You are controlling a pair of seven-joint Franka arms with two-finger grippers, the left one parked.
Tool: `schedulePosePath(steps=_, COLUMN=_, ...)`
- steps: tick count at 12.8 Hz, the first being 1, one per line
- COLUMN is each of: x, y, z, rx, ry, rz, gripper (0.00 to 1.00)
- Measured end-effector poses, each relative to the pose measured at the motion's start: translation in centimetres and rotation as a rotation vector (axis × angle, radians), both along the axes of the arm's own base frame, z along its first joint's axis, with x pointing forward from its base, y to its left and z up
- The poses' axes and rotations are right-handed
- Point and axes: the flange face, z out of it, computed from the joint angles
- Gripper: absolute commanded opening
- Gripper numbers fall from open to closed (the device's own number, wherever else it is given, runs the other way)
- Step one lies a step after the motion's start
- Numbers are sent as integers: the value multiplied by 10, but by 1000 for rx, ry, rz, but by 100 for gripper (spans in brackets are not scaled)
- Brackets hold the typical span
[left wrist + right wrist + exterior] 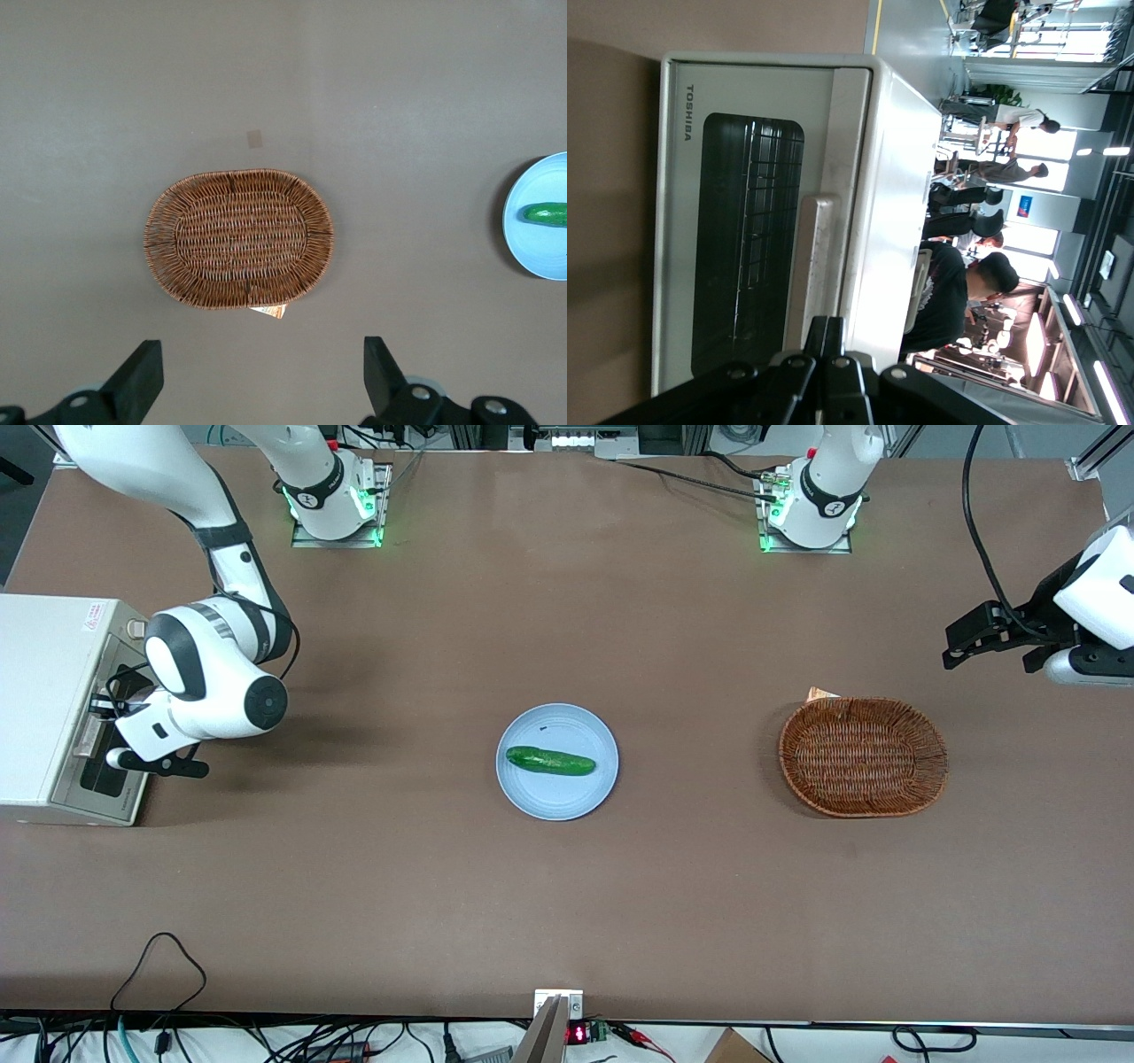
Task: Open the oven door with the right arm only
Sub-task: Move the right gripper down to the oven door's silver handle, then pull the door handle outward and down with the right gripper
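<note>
Reaching the oven door (111, 757), left edge of the front view.
We see our gripper (824, 341) at its bar handle (813, 266), apparently closed; the handle's length runs along the door's upper edge.

An oval wicker basket (239, 238) is seen on the brown counter (399, 106), well apart from a cucumber (547, 213) laid on a blue plate (532, 248).

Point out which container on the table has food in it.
The light blue plate: a green cucumber lies on it, while the wicker basket holds nothing. The gripper is at the oven door.
</note>
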Motion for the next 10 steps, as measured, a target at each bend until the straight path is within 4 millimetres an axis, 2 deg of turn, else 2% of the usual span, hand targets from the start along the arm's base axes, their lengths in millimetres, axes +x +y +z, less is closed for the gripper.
schedulePosePath(steps=6, x=2, y=-28, z=-23, rx=-49, ry=-21, rz=6, gripper=0)
schedulePosePath(steps=10, x=1, y=-28, z=-29, rx=-61, ry=-40, rz=2, gripper=0)
